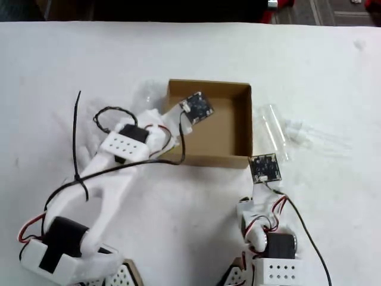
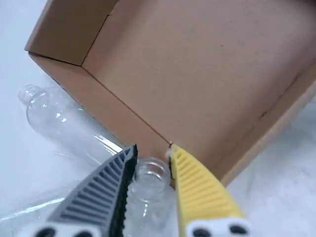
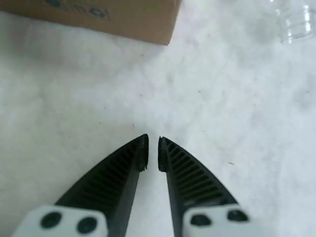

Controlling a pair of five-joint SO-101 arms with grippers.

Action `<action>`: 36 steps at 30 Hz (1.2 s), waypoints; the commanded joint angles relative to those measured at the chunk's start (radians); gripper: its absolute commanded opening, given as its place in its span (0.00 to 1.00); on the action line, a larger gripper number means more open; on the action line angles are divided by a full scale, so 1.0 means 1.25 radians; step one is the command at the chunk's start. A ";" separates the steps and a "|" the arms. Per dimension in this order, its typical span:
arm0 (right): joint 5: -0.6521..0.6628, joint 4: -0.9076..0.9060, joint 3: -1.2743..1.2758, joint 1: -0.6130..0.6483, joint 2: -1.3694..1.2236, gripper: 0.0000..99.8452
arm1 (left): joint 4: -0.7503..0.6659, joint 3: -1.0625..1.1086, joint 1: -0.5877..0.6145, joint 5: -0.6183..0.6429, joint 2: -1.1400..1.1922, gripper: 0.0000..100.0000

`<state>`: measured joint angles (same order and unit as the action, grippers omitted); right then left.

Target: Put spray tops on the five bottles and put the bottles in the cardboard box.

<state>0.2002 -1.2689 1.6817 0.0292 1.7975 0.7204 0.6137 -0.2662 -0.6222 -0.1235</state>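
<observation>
Left gripper [image 2: 152, 152]: you clamp a bottle [image 2: 147, 183] by its neck at the box [image 2: 197, 74] corner.
Right gripper [image 3: 153, 145]: nearly closed, empty, over your desk [image 3: 222, 98].

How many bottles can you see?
5 for sure: a bottle in the left gripper at a corner of the box, two more bottles lying outside its wall, two bottles right of the box.
</observation>
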 commanded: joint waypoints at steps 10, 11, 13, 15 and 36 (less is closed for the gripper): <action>0.005 -0.003 0.006 -0.004 0.004 0.02 | 0.209 -0.303 -0.008 0.071 -0.141 0.05; 0.005 -0.003 0.006 -0.004 0.004 0.02 | 0.207 -0.314 -0.017 0.104 -0.147 0.05; 0.005 -0.003 0.006 -0.004 0.004 0.02 | 0.206 -0.334 -0.041 0.168 -0.159 0.05; 0.005 -0.003 0.006 -0.004 0.004 0.02 | 0.206 -0.340 -0.090 0.216 -0.172 0.05; 0.002 -0.003 0.006 -0.004 0.004 0.02 | -0.363 -0.152 -0.163 0.247 -0.208 0.02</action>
<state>0.2002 -1.2689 1.6817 0.0292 1.7975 0.6529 0.2685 -0.4687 -0.3583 -0.3368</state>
